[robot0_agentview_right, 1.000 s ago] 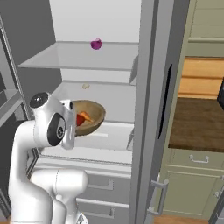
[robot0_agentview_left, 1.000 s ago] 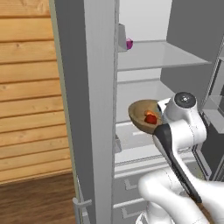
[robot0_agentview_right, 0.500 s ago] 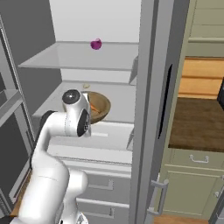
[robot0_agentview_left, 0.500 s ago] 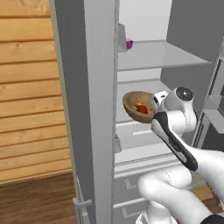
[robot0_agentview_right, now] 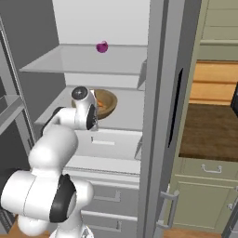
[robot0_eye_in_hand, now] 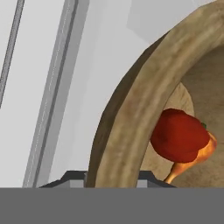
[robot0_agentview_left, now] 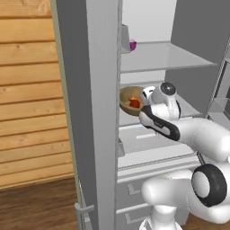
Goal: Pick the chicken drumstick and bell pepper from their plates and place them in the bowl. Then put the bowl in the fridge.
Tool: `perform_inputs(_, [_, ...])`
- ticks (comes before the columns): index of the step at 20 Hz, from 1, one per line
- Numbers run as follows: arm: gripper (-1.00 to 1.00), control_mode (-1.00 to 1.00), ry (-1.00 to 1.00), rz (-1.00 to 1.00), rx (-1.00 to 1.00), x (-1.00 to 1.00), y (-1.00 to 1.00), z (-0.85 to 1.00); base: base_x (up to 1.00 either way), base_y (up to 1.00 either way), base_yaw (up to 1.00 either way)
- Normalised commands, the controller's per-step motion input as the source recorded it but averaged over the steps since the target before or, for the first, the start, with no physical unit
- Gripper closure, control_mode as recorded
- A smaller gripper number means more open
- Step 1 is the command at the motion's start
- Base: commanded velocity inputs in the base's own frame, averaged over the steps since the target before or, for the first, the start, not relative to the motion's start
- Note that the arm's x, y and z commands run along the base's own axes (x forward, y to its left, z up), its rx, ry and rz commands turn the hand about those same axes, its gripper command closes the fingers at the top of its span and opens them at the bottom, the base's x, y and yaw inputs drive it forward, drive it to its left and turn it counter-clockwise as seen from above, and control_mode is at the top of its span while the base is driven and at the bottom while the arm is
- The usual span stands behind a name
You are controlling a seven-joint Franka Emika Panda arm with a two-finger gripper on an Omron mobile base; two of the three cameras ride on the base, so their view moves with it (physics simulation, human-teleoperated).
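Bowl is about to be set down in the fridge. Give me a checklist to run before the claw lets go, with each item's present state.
1. Claw shut on the rim of the bowl: ok.
2. Bell pepper inside the bowl: ok.
3. Chicken drumstick inside the bowl, under the pepper: ok.
4. Bowl inside the fridge, below the glass shelf: ok.
5. Bowl level: not ok, it tilts in the left base view, its opening turned toward the camera.
6. Bowl's base resting on the white ledge: cannot tell.
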Motion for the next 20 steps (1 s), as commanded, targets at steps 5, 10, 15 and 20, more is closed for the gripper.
perform_inputs(5, [1.00, -1.00, 0.05, 0.03, -0.03, 0.29, 0.01, -0.15, 0.00, 0.00, 0.00])
perform_inputs(10, [1.00, -1.00, 0.00, 0.02, -0.05, 0.24, 0.00, -0.49, 0.00, 0.00, 0.00])
perform_inputs(15, [1.00, -1.00, 0.00, 0.01, -0.03, 0.11, 0.00, -0.43, 0.00, 0.00, 0.00])
perform_inputs(20, [-1.00, -1.00, 0.00, 0.00, -0.02, 0.00, 0.05, -0.42, 0.00, 0.00, 0.00])
